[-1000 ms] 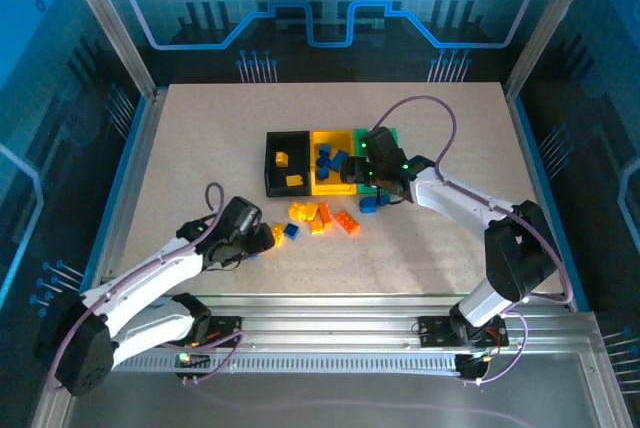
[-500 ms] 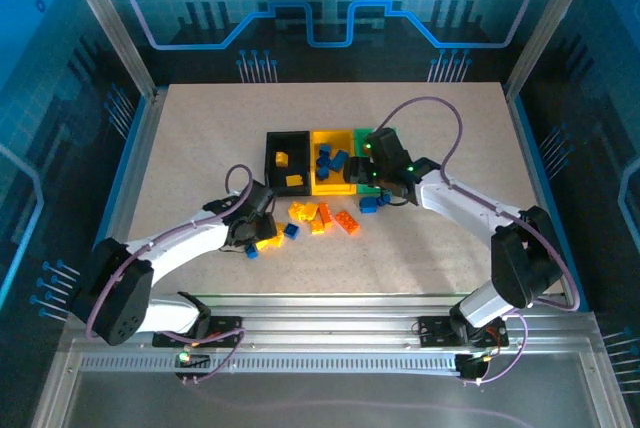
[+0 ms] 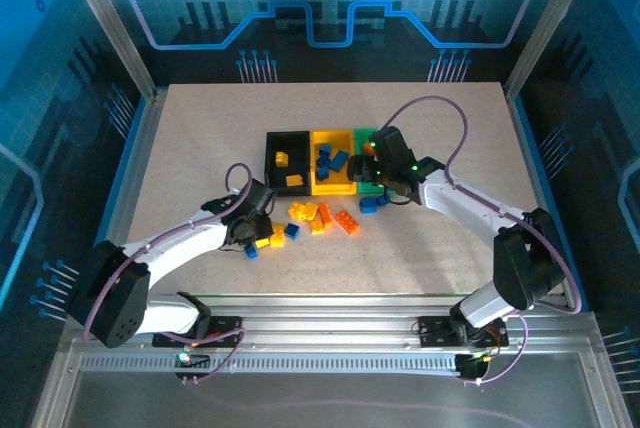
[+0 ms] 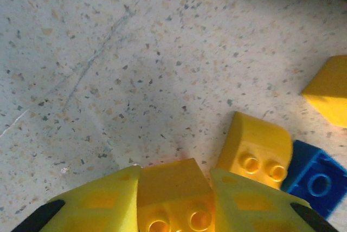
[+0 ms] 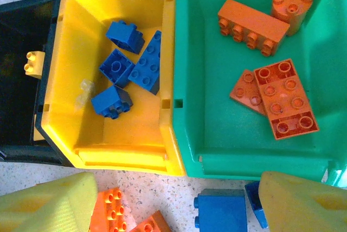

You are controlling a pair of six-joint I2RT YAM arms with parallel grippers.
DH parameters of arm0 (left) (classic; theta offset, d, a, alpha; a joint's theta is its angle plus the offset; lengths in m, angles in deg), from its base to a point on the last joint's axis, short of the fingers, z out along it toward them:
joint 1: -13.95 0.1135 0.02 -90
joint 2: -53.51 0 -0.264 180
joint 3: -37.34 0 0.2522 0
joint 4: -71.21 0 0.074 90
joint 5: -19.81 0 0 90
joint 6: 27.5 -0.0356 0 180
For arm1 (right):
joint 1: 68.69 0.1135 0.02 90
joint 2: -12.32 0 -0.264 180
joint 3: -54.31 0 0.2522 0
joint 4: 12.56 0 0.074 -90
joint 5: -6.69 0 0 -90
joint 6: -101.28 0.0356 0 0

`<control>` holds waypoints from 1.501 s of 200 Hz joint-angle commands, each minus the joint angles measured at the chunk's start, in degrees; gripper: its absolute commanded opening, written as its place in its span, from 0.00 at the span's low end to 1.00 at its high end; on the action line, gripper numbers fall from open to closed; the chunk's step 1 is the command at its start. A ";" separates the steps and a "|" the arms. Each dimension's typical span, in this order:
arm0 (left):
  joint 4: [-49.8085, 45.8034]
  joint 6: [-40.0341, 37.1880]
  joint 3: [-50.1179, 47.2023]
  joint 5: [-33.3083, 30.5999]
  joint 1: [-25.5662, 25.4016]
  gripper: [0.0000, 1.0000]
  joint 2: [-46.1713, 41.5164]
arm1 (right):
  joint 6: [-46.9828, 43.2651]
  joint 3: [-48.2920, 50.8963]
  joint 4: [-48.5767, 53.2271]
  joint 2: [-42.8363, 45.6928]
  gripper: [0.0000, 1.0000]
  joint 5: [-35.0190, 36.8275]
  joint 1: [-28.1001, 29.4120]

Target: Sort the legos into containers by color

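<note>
Yellow plastic brick (image 4: 173, 188) with two studs sits clamped between my left fingers (image 4: 97, 207), which press against its sides low over the speckled worktop (image 4: 135, 53). Just beside it lie a curved yellow brick (image 4: 255, 145) and a single blue brick (image 4: 317, 180). From above, I see this grip at the near-left edge of the loose pile of legos (image 3: 322, 216), which lies in front of the three joined bins. My right fingers (image 5: 51, 205) stand wide apart with nothing between them, hovering over the near wall where the yellow bin (image 5: 162, 42) meets the green bin (image 5: 190, 91). Several blue bricks (image 5: 133, 69) lie in the yellow bin, orange bricks (image 5: 284, 99) in the green one, and a small yellow brick (image 5: 32, 63) in the black bin (image 5: 21, 31).
</note>
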 commanded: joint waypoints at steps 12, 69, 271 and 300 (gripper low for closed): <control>-3.01 -0.33 7.81 -1.51 0.42 0.26 -3.01 | 1.05 1.39 -0.39 2.39 0.80 0.11 -1.12; -0.37 -4.55 27.85 -4.85 3.71 0.26 12.67 | 1.19 2.66 0.37 3.62 0.80 -0.06 -1.39; -12.64 5.93 6.83 3.56 -0.42 0.97 -5.36 | 1.90 11.68 -1.50 11.07 0.82 -1.44 -1.39; -14.77 6.96 0.47 3.53 -2.04 0.87 -9.48 | 2.41 11.68 -2.65 10.36 0.82 -2.04 -1.39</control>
